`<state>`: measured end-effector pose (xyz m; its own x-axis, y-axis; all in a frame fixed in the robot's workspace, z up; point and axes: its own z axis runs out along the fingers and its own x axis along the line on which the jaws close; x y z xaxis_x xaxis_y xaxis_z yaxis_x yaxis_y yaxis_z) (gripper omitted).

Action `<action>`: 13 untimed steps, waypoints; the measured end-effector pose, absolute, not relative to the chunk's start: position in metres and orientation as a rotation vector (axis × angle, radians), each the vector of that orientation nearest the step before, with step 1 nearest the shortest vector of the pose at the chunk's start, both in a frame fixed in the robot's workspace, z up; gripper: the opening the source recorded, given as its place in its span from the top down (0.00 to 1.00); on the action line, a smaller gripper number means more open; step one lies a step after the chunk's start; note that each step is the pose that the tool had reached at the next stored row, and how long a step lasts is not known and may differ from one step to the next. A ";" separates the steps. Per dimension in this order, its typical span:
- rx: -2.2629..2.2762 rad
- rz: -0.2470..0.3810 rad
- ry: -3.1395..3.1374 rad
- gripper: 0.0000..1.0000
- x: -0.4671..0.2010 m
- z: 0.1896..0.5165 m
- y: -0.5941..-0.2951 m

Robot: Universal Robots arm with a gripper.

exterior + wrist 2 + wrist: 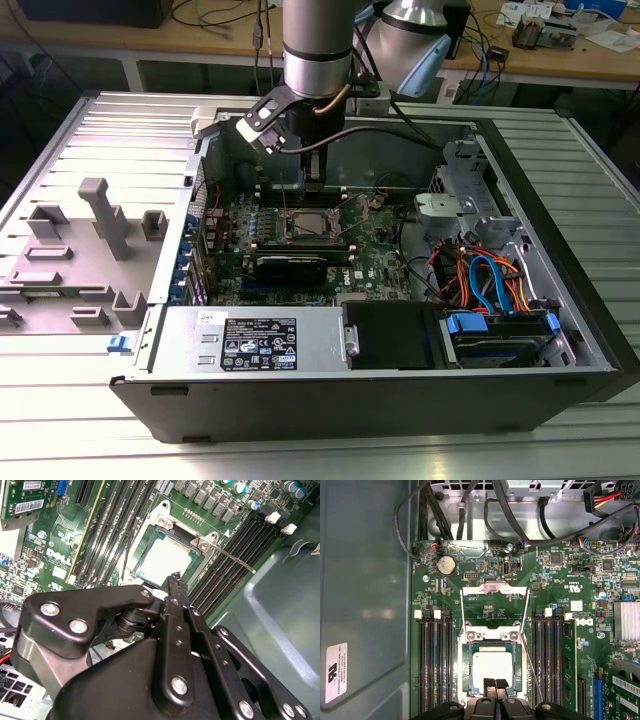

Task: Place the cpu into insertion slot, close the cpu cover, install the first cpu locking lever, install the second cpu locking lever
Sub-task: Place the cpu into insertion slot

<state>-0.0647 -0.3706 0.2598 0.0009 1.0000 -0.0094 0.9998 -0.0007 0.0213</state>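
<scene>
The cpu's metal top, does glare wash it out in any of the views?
First wrist view: the cpu glares nearly white. Second wrist view: the cpu is pale and washed out too. Exterior view: the cpu reads duller grey, while the table shines bright.

Over cpu (492,666): room opening beneath claw (495,684).
Sides: memory slots (435,670) flanking.
Beyond: cover (494,587) tilting open, cables (435,510) crowding.
</scene>
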 end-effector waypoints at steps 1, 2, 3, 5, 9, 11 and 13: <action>2.207 0.013 2.205 0.89 -0.065 0.260 -0.371; 2.207 0.013 2.205 0.89 -0.065 0.260 -0.371; 2.207 0.013 2.205 0.89 -0.065 0.260 -0.371; 2.207 0.013 2.205 0.89 -0.065 0.260 -0.371; 2.207 0.013 2.205 0.89 -0.065 0.260 -0.371; 2.207 0.013 2.205 0.89 -0.065 0.261 -0.370; 2.207 0.013 2.205 0.89 -0.065 0.262 -0.371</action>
<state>-0.0647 -0.3705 0.2620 0.0009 1.0000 -0.0093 0.9998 -0.0007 0.0214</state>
